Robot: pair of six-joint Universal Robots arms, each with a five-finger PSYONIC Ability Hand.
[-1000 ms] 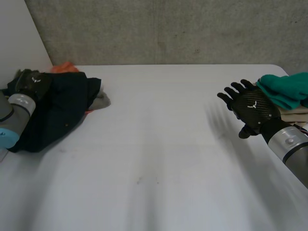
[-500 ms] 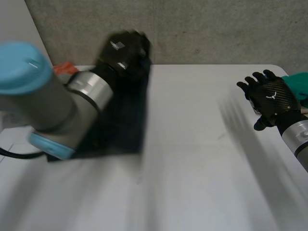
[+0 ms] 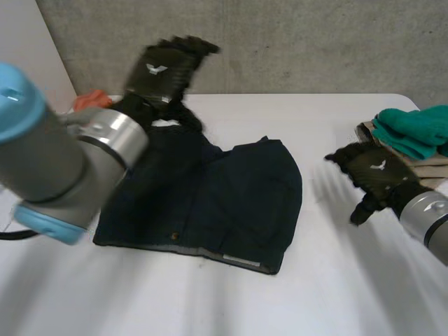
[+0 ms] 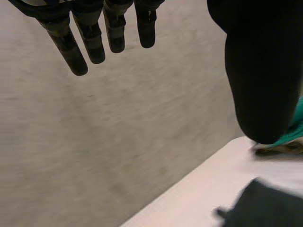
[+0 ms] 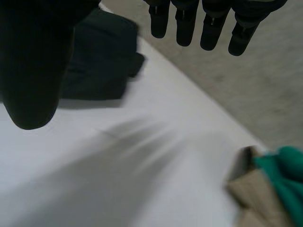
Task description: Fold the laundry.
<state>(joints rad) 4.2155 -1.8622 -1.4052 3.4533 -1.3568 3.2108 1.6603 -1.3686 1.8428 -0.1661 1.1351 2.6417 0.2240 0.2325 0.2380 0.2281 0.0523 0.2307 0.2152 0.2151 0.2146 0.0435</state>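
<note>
A dark navy garment (image 3: pixel 210 199) lies spread flat on the middle of the white table (image 3: pixel 336 294), with a light hem strip at its near edge. My left hand (image 3: pixel 162 70) is raised above the garment's far left corner, open, its straight fingers (image 4: pixel 90 40) holding nothing. My right hand (image 3: pixel 369 171) hovers over the table to the right of the garment, open and clear of it. In the right wrist view the garment (image 5: pixel 102 56) lies partly behind the thumb.
A stack of folded laundry sits at the table's right edge, teal cloth (image 3: pixel 413 129) on top of beige cloth (image 3: pixel 427 162). An orange cloth (image 3: pixel 91 100) lies at the far left corner. A concrete wall stands behind the table.
My left arm swung the dark garment from the left pile to the table's middle and let it go. The left hand went from shut to open. My right hand shifted slightly.
</note>
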